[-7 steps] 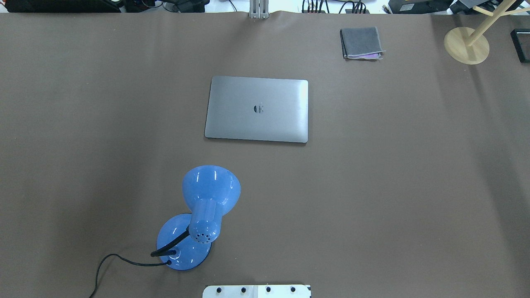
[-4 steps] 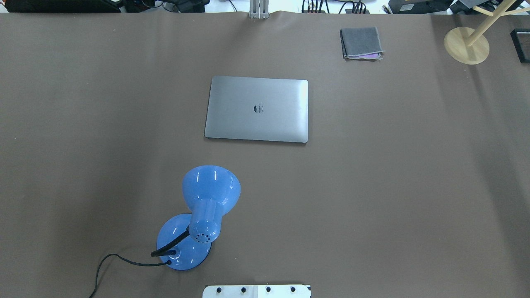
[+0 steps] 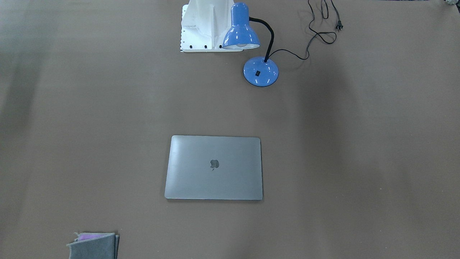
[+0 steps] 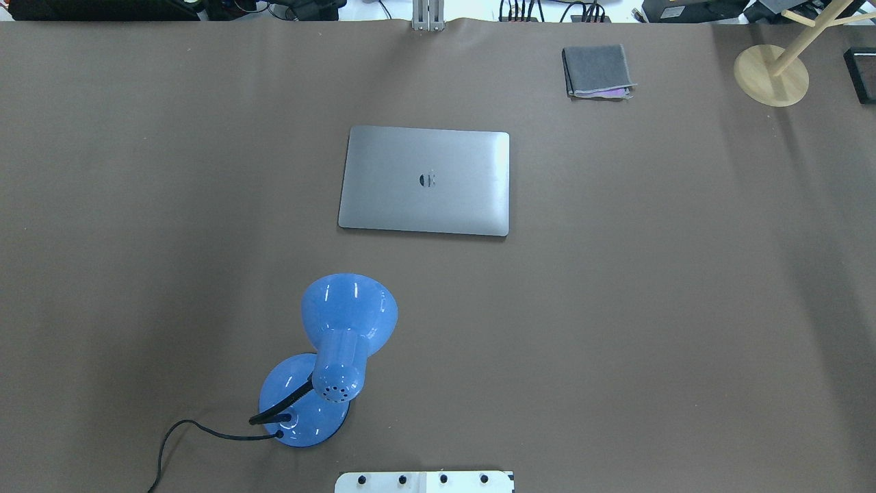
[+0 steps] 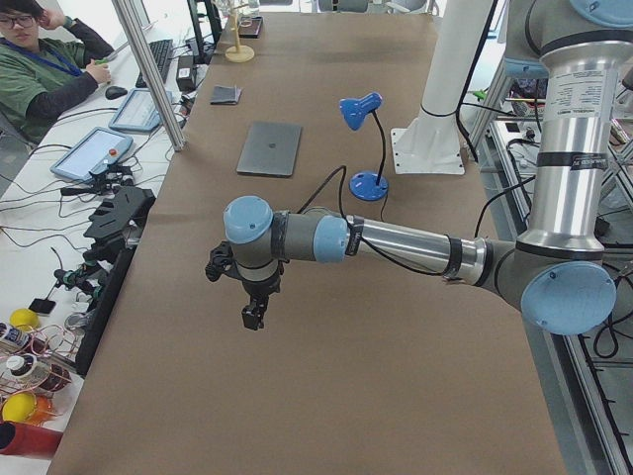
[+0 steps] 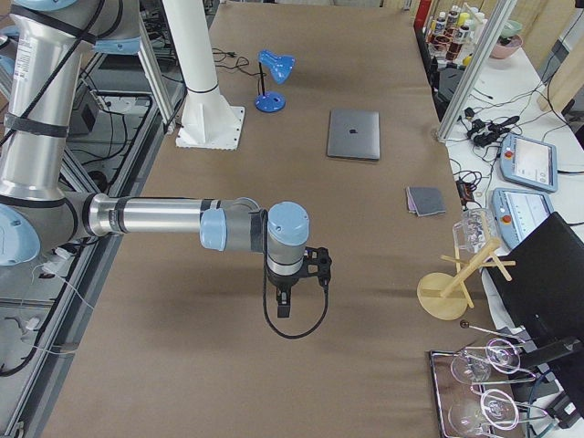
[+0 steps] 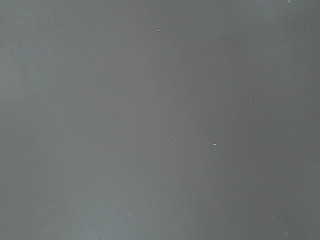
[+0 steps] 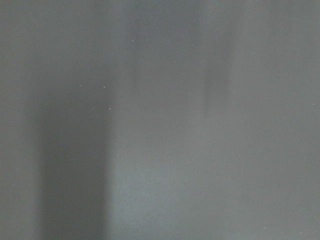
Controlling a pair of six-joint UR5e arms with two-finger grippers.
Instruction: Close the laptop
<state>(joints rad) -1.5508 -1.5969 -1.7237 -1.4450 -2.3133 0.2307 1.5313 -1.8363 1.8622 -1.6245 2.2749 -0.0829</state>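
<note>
The laptop (image 4: 424, 181) lies flat near the middle of the counter (image 4: 650, 287), lid down and logo up. We see neither keys nor screen.

Neither arm reaches into the overhead or front views. We find the left end effector (image 5: 253, 317) only from the left end of the counter, pointing down above bare surface, well apart from the laptop. The right end effector (image 6: 284, 308) shows only from the right end, also pointing down over bare surface. From these two views we cannot tell how far either is open, and we see nothing between their fingers. Both wrist cameras give us only a blurred grey-brown surface.

A blue lamp (image 4: 342, 342) stands between the laptop and the robot's base (image 3: 201, 25), apart from the laptop. Its cord (image 3: 316, 32) trails off toward the robot's left. A folded grey cloth (image 4: 597, 70) lies near the far edge. A wooden stand (image 4: 771, 74) sits at the far right corner, cut off at the frame's top. An operator (image 5: 40, 69) sits beyond the counter's far side. Nothing rests on the laptop.
</note>
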